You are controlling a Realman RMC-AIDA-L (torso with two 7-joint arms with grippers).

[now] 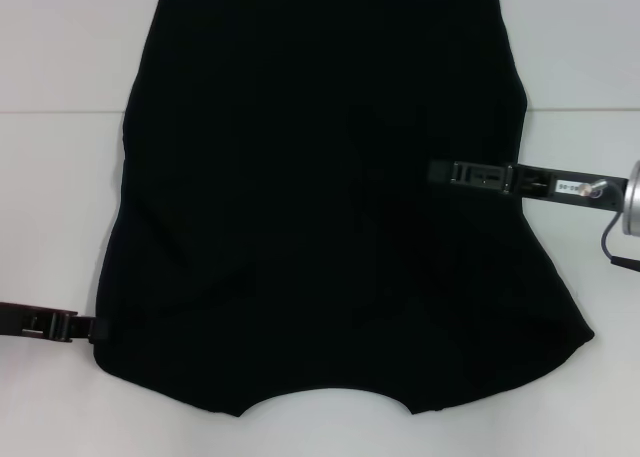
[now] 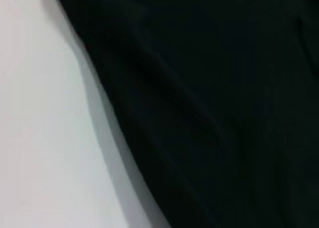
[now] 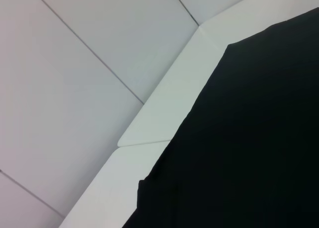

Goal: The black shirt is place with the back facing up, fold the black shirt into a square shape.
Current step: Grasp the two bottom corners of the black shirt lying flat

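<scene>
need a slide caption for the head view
Black shirt spread flat on white table, left gripper at its edge, right gripper above it.

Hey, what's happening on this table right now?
A two-armed robot is folding a black shirt spread on a white table, neckline toward the robot. The left gripper is at the shirt's near left corner; the right gripper reaches over its right side. No fold shows yet.

One black shirt point(image 1: 320, 217), one white table point(image 1: 60, 207), and two end effectors: left end effector point(image 1: 85, 327), right end effector point(image 1: 445, 170).
</scene>
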